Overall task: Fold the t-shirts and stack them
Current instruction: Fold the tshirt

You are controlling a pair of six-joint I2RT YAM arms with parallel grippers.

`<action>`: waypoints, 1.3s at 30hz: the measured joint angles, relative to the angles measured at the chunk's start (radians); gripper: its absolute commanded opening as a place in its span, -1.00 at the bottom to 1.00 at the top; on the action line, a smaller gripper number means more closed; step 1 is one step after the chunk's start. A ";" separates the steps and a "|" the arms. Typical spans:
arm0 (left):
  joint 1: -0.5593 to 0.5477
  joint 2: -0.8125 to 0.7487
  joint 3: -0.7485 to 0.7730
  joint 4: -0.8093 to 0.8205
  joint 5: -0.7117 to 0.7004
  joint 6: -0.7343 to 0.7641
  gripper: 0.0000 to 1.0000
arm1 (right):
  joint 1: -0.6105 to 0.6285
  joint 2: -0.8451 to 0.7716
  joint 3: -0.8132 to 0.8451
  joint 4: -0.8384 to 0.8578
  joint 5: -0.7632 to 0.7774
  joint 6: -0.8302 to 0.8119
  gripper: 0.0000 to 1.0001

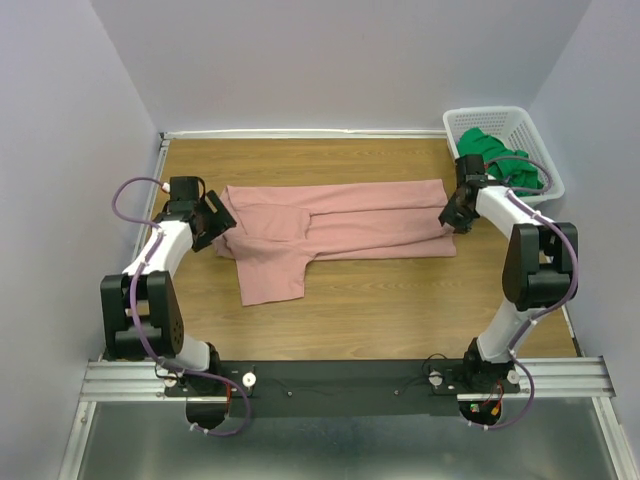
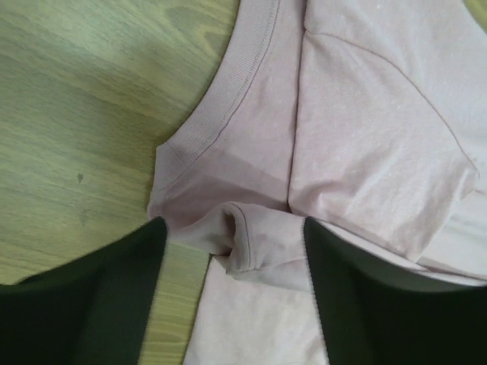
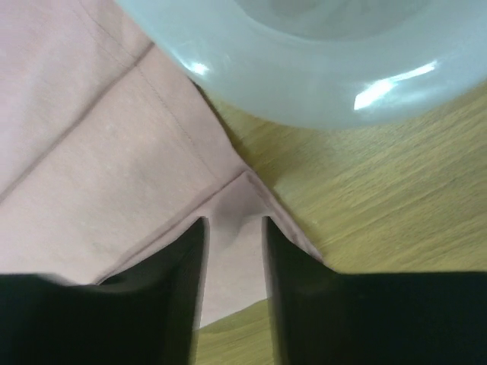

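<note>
The dusty-pink t-shirt (image 1: 340,225) lies folded into a long band across the wooden table, with one sleeve hanging toward the front. My left gripper (image 1: 222,222) is at its collar end. In the left wrist view the jaws stand wide apart, and my left gripper (image 2: 232,236) is open around a raised fold of pink cloth (image 2: 365,129). My right gripper (image 1: 452,215) is at the hem end. In the right wrist view my right gripper (image 3: 233,224) is partly open around the corner of the pink cloth (image 3: 91,152). The green t-shirt (image 1: 500,155) is bunched in the basket.
The white lattice basket (image 1: 520,120) stands at the back right corner, just behind my right gripper. Its rim (image 3: 304,84) fills the top of the right wrist view. Bare wooden table (image 1: 400,290) lies in front of the shirt. Walls enclose the back and sides.
</note>
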State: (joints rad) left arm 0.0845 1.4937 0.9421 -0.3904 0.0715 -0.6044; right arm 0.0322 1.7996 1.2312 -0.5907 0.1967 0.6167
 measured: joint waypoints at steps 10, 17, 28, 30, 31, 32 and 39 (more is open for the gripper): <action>-0.024 -0.402 -0.079 -0.035 -0.081 0.006 0.88 | 0.201 -0.269 -0.037 0.042 -0.040 -0.022 0.48; -0.109 -0.508 -0.262 -0.133 -0.084 -0.007 0.75 | 0.525 -0.364 -0.217 0.216 -0.175 0.101 0.43; -0.257 -0.378 -0.286 -0.175 -0.084 -0.073 0.45 | 0.846 -0.082 -0.233 0.452 -0.274 0.303 0.32; -0.266 -0.360 -0.286 -0.177 -0.086 -0.085 0.43 | 0.867 -0.039 -0.218 0.471 -0.285 0.318 0.31; -0.267 -0.354 -0.286 -0.177 -0.087 -0.089 0.42 | 0.878 -0.018 -0.209 0.480 -0.290 0.326 0.31; -0.269 -0.341 -0.286 -0.177 -0.088 -0.093 0.41 | 0.883 -0.007 -0.203 0.485 -0.294 0.330 0.30; -0.297 -0.273 -0.286 -0.183 -0.106 -0.108 0.35 | 0.897 0.063 -0.162 0.521 -0.314 0.351 0.22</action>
State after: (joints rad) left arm -0.2127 1.2209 0.6563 -0.5739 -0.0345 -0.7120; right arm 0.9295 1.8626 1.0695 -0.0700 -0.1177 0.9680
